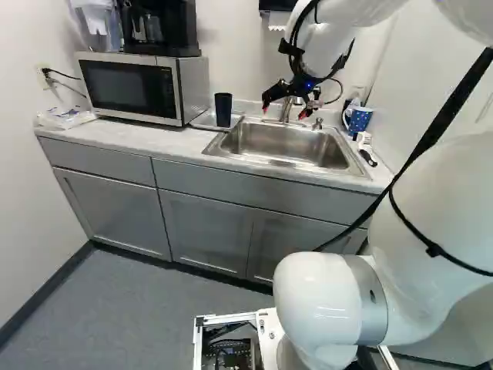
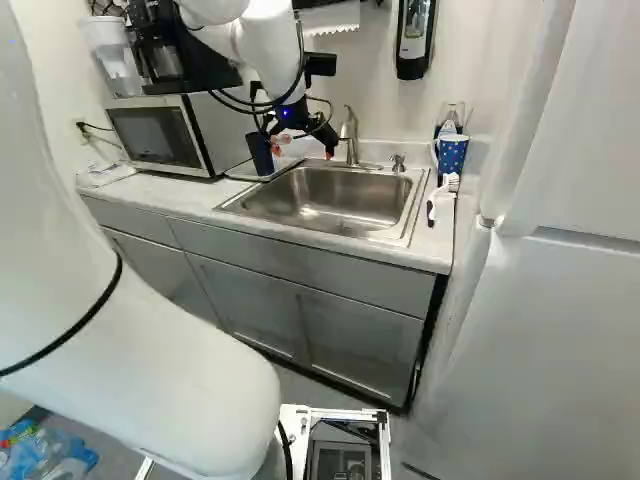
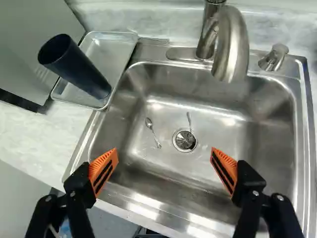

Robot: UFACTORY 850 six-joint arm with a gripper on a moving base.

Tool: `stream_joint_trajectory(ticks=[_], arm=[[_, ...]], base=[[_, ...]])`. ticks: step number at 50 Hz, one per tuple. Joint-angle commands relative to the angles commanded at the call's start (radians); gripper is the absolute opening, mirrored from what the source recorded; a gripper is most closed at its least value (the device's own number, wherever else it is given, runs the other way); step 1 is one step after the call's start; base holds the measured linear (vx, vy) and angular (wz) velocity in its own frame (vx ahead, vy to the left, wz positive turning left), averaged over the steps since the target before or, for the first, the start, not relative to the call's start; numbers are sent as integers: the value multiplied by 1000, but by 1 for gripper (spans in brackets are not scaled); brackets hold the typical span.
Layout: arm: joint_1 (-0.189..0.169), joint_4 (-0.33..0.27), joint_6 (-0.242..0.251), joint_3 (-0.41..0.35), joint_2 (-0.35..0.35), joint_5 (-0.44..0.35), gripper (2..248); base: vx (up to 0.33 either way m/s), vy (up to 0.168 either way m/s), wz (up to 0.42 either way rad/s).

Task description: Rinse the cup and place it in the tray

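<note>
The cup (image 1: 223, 110) stands in the tray (image 3: 106, 47), upper middle of the left base view, apparently placed, rinsing unconfirmed, the gripper (image 3: 164, 150) spread wide, empty.

Spoon (image 3: 154, 136) — below, ahead of fingers (image 1: 273, 94) | second utensil (image 3: 188, 119) — likewise, near spoon | microwave (image 1: 127, 86), coffee maker (image 1: 158, 27) atop — left of fingers, base views | dotted mug (image 2: 452, 155), adjacent brush (image 2: 444, 185) — right of fingers, base views

Part of the tray (image 3: 116, 52) is hidden behind the cup (image 3: 79, 69), whose inside is too dark for seeing its bottom. The wrist view's edge cuts off a part of the faucet (image 3: 233, 44). The utensil (image 3: 189, 119) at the drain (image 3: 184, 141) is too small to tell its kind.
</note>
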State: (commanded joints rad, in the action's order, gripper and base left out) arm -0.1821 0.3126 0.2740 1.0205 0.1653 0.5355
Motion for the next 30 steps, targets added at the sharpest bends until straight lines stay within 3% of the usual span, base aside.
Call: stream_joint_trajectory(ticks=[16, 30], arm=[[-63, 0, 0, -38, 42, 0, 247], [-64, 0, 0, -38, 42, 0, 247]], base=[[0, 0, 0], [0, 0, 0]])
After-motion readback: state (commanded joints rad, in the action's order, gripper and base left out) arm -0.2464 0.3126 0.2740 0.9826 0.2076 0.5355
